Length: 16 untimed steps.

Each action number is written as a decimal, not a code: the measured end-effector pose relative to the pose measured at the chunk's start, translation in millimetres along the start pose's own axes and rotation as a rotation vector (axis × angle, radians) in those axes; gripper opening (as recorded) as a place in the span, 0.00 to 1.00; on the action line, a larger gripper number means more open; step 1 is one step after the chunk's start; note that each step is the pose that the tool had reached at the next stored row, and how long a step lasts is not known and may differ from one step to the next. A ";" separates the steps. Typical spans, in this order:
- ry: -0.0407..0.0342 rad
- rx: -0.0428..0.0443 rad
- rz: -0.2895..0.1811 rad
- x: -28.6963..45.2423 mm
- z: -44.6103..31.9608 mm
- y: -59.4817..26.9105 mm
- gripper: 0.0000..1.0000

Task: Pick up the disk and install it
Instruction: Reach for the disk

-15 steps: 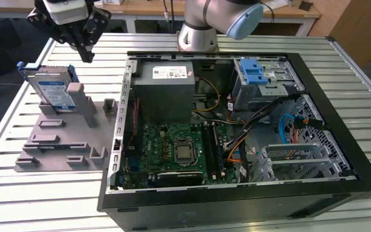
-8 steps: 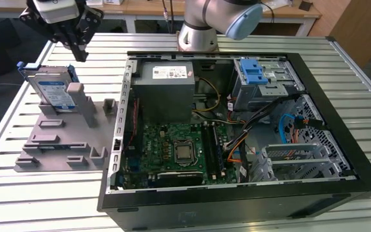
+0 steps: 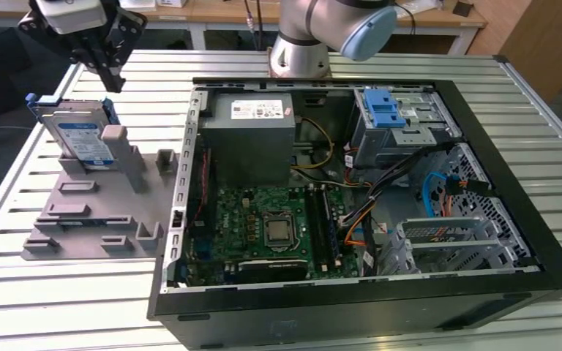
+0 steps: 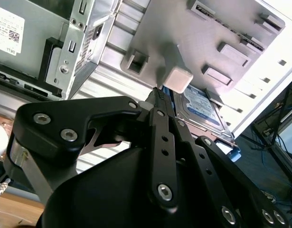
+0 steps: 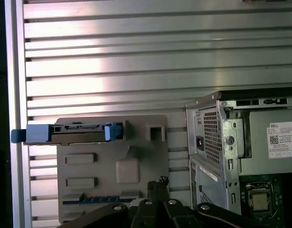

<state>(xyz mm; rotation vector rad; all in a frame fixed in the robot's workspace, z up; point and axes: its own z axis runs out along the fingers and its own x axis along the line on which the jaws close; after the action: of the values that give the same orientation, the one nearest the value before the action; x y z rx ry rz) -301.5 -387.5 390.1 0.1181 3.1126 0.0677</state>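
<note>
The claw [image 3: 110,77] of the robot arm hangs above the far corner of a slatted metal table [image 3: 85,307], on the exterior view's left. Its two black fingers are drawn together into a narrow point and grip nothing. In both wrist views the fingertips [image 4: 158,95] meet with no gap to be seen, and the claw [image 5: 157,181] is poised over a grey plastic fixture [image 5: 136,142].

The disk [image 3: 76,135] stands upright on its long edge in a slot of that fixture [image 3: 96,212], just below the claw and clear of it. Its white-and-blue label faces the exterior camera, and its blue carrier bracket frames its edges. The first wrist view catches the disk [image 5: 74,133] edge-on, with blue plastic at each end. In the second wrist view the disk [image 4: 200,107] shows its label behind a pale block of the fixture [image 4: 207,42].

An open computer case [image 3: 515,219] lies on the table to the exterior view's right of the fixture. Inside are a grey metal box [image 3: 252,139] with a small white sticker, a green motherboard [image 3: 271,219], and a silver cage [image 3: 413,124] with a blue latch at the far corner. The arm's base [image 3: 301,55] stands on the table just beyond the case.
</note>
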 end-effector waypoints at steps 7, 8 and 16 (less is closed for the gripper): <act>0.0001 0.0000 0.000 10.1 0.1 1.6 0.11; 0.0000 0.0000 0.000 11.5 0.2 1.8 0.11; 0.0002 0.0001 0.000 16.0 0.2 2.2 0.11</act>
<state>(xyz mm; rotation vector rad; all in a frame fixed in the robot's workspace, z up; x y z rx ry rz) -317.2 -384.1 389.7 0.1180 3.1128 0.0676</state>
